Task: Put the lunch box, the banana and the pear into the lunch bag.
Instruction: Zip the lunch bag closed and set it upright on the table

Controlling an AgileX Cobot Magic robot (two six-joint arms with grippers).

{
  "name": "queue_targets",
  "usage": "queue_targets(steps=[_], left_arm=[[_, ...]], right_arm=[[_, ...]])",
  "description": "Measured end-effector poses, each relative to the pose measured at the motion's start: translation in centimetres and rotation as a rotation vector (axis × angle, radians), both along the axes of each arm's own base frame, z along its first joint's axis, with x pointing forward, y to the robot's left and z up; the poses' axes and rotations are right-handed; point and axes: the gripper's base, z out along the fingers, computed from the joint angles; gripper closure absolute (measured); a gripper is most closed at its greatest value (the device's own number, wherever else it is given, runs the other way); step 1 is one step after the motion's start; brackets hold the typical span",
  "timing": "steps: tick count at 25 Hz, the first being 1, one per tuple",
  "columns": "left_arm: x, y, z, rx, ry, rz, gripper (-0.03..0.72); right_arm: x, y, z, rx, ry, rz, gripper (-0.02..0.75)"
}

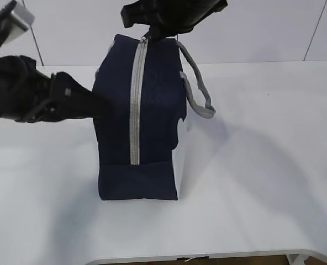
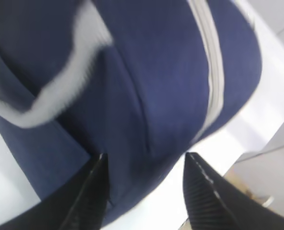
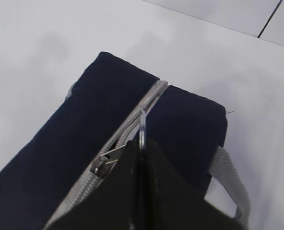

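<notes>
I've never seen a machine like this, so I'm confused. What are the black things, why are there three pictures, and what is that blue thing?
The black things are two robot arms. One picture looks at the white table from the front; the other two come from cameras on each arm's wrist. The blue thing is a lunch bag standing on end, with a grey zipper. The right tool pinches the zipper's metal ring pull at the top. The left tool is open beside the bag, its fingers either side of the fabric. No food is visible.

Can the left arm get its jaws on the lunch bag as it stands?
Probably yes. The left gripper has its jaws open, straddling the lunch bag side fabric, with nothing between. The right gripper is shut on the ring pull up top, clear of that side.
</notes>
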Motion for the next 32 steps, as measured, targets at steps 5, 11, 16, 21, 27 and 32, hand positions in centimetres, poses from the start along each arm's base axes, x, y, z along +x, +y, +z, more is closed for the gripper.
queue_targets(steps=[5, 11, 16, 21, 27, 32], left_arm=[[1.3, 0.7, 2.9, -0.076, -0.007, 0.01, 0.32], [3.7, 0.3, 4.1, -0.071, 0.013, 0.006, 0.32], [6.0, -0.5, 3.9, -0.046, 0.043, -0.006, 0.319], [8.0, -1.2, 2.9, -0.021, 0.081, -0.027, 0.319], [8.8, -1.7, 1.6, -0.001, 0.136, -0.07, 0.391], [8.7, -1.5, 1.4, 0.049, 0.127, -0.096, 0.625]], right_arm=[[-0.1, 0.1, 0.0, 0.022, 0.017, 0.0, 0.72], [-0.2, 0.2, -0.1, 0.041, 0.03, 0.0, 0.72], [-0.2, 0.3, -0.1, 0.047, 0.036, 0.0, 0.72], [-0.2, 0.3, -0.1, 0.05, 0.038, 0.0, 0.72], [-0.2, 0.3, -0.1, 0.053, 0.04, 0.0, 0.72], [-0.3, 0.4, -0.1, 0.064, 0.047, 0.0, 0.72]])
